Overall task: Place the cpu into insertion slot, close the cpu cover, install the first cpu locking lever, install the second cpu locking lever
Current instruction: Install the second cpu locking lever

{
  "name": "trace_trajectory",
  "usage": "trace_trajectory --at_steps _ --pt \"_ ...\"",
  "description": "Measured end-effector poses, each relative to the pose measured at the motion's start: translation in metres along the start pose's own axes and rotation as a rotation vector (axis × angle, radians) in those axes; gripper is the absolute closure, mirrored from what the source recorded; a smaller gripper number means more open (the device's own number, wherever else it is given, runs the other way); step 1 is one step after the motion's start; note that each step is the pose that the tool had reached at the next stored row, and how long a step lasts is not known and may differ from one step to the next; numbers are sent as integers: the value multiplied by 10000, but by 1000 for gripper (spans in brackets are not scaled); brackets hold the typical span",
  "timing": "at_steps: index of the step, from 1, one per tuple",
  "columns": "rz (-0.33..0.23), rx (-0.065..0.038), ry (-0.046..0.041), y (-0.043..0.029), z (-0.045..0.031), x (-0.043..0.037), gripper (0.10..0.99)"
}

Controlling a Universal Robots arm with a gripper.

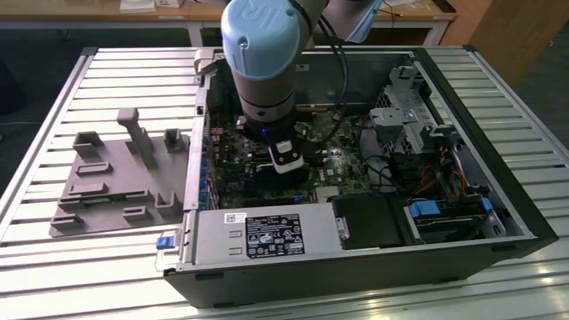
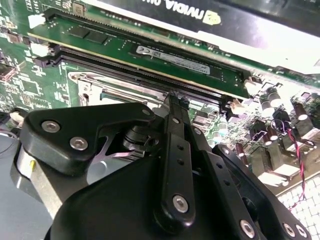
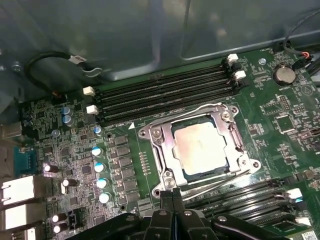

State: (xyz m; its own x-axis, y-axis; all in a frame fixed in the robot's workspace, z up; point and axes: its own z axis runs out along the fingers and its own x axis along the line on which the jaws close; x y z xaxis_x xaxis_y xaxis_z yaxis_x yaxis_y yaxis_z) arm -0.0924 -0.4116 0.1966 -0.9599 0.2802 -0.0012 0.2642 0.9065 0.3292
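You'll find the cpu (image 3: 204,146) seated in the insertion slot (image 3: 172,176), with the cpu cover (image 3: 227,131) shut down around it as a silvery frame. Rows of empty memory slots (image 3: 165,95) flank the cover on two sides. The gripper (image 3: 173,197) sits just beside the cover's edge, fingers (image 3: 170,200) pressed together. The second wrist view adds a fitted memory stick (image 2: 150,52) just beyond the fingertips (image 2: 172,102). In the exterior view the arm (image 1: 264,60) reaches down into the computer case (image 1: 498,167), with a grey fixture plate (image 1: 106,193) lying beside the case.

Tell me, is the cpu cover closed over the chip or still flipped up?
Closed: in the first wrist view the cpu cover lies flat around the cpu, framing its pale top.
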Motion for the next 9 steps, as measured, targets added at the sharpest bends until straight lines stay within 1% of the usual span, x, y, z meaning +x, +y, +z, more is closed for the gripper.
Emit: trace_trajectory --at_steps 7,9 --pt "21 -268 74 -35 53 51 984" --pt "25 -310 86 -41 63 62 984"
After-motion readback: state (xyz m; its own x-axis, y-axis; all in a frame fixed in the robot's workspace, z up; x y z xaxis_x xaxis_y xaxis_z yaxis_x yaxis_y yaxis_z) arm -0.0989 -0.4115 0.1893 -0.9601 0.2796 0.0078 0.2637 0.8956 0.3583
